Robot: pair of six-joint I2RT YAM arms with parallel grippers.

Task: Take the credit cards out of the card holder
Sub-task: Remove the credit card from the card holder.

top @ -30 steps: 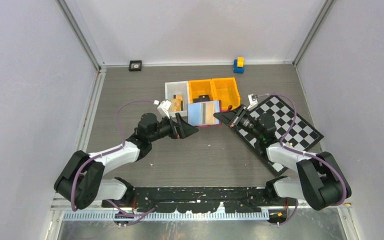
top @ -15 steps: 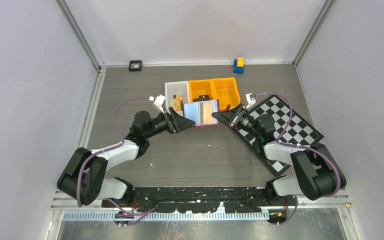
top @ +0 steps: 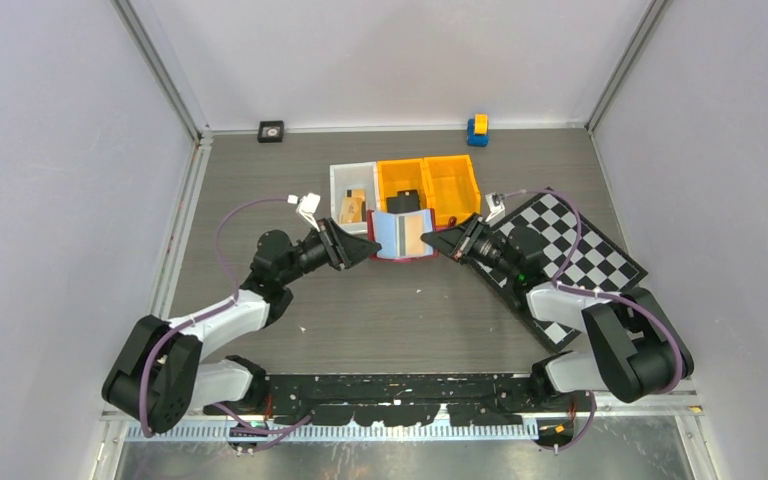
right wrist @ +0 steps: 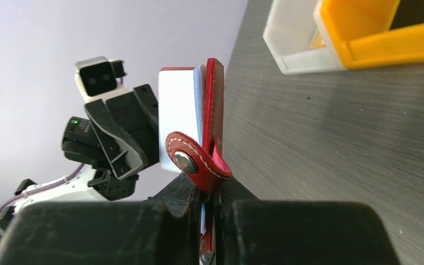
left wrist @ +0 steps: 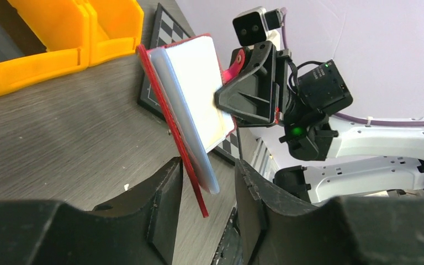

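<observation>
The red card holder (top: 403, 236) hangs open above the table, its pale bluish sleeves facing up. A tan credit card (top: 418, 233) shows inside one sleeve. My right gripper (top: 448, 243) is shut on the holder's right edge, just under the snap tab (right wrist: 196, 160). My left gripper (top: 370, 246) straddles the left edge. In the left wrist view the red cover (left wrist: 168, 110) and a sleeve (left wrist: 199, 83) sit between the fingers of the left gripper (left wrist: 207, 171), with a gap on the right side. Another tan piece (top: 352, 207) lies in the white bin.
Behind the holder stand a white bin (top: 340, 180) and two orange bins (top: 428, 180). A chequered board (top: 580, 255) lies under the right arm. A blue and yellow block (top: 477, 129) and a small black square (top: 271, 130) sit by the back wall.
My left gripper has risen, and its jaws have narrowed. The holder has stayed about as wide. The right gripper has come down slightly, still holding.
</observation>
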